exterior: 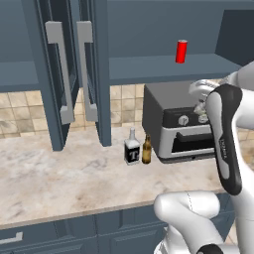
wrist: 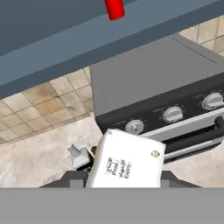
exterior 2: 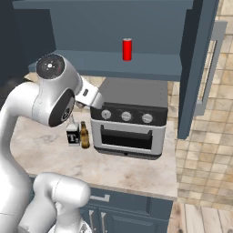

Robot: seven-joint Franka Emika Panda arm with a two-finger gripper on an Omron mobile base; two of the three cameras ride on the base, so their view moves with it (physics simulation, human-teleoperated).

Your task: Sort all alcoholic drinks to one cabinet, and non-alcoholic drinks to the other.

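Cream cheese box (wrist: pixel 127 164) sits clamped in my tool (wrist: pixel 124 181) at the bottom centre of the hand view, its long axis tilted. Where it must go, I judge, is the cabinet shelf (wrist: pixel 87 41) in the upper frame, beside the red can (wrist: pixel 114 8), above the toaster oven (wrist: pixel 166 87).

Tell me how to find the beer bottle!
Look at the grey toaster oven on the marble counter. Two bottles stand just left of it. The beer bottle is the brown one nearest the oven, slimmer than the clear bottle with the black "T" label.
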